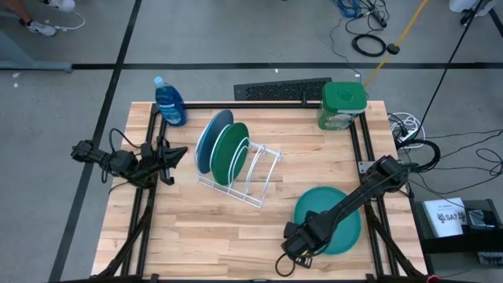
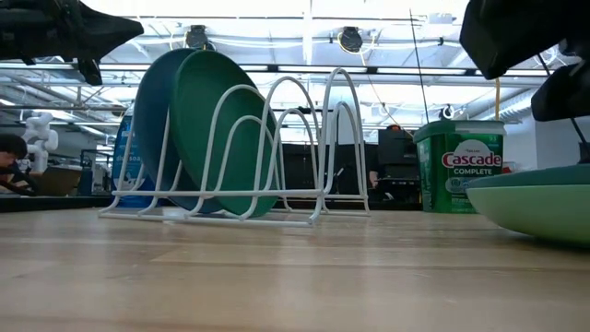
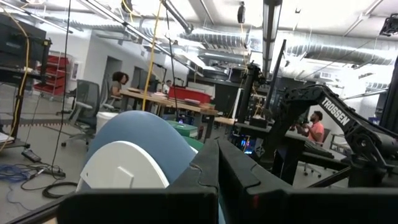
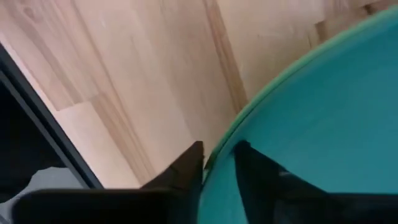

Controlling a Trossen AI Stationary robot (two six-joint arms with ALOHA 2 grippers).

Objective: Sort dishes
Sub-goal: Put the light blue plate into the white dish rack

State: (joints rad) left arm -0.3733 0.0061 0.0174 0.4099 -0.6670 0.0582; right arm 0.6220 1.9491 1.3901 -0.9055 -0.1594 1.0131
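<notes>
A blue plate (image 1: 207, 139) and a dark green plate (image 1: 229, 152) stand on edge in the left slots of the white wire rack (image 1: 255, 174). A teal plate (image 1: 334, 206) lies at the table's near right. My right gripper (image 1: 301, 244) is at the teal plate's near left rim, closing on it. My left gripper (image 1: 173, 155) hovers left of the rack, shut and empty, pointing at the blue plate (image 3: 134, 134). My right gripper has the teal plate's rim (image 4: 219, 148) between its two fingers, one finger (image 4: 186, 165) outside the rim and one (image 4: 255, 168) on the plate's inner face. The fingers point nearly straight down. The plate lies about level on the table.
A blue dish-soap bottle (image 1: 169, 102) stands at the far left corner and a green Cascade tub (image 1: 343, 104) at the far right. The rack's right slots (image 1: 267, 165) hold nothing. Bare wood lies along the near edge (image 1: 212, 244). People sit in the room beyond.
</notes>
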